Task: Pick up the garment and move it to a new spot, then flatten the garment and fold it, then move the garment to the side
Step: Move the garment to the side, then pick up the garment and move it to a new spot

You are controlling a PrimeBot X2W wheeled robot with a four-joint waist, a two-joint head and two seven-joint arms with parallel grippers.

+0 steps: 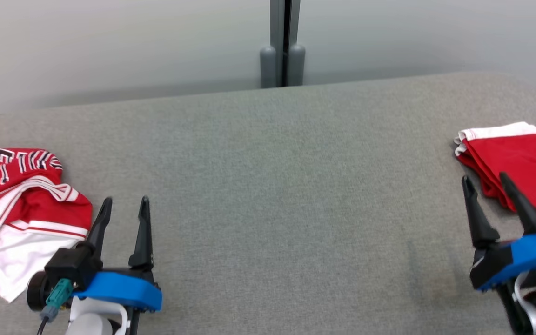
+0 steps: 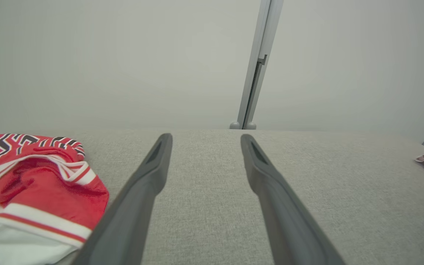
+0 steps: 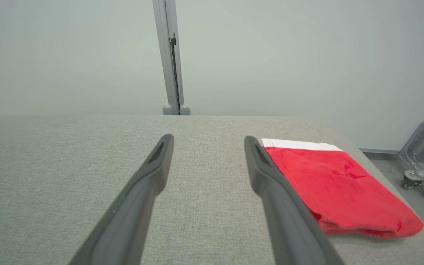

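Note:
A folded red garment [image 1: 514,163] with a white band lies flat at the table's far right edge; the right wrist view has the folded garment [image 3: 337,187] just right of my fingers. My right gripper [image 1: 486,179] is open beside its left side, holding nothing. A crumpled red and white garment [image 1: 21,209] with dark lettering lies at the left edge, and in the left wrist view this crumpled garment [image 2: 31,191] sits left of my fingers. My left gripper [image 1: 125,201] is open just right of it, with nothing in it. In the wrist views the left gripper [image 2: 205,137] and the right gripper [image 3: 208,138] stand wide apart.
The grey fabric-covered table [image 1: 272,186] spreads between both garments. A grey post [image 1: 283,44] stands behind its far edge against a pale wall. A wheeled metal stand [image 3: 423,165] sits on the floor past the table's right edge.

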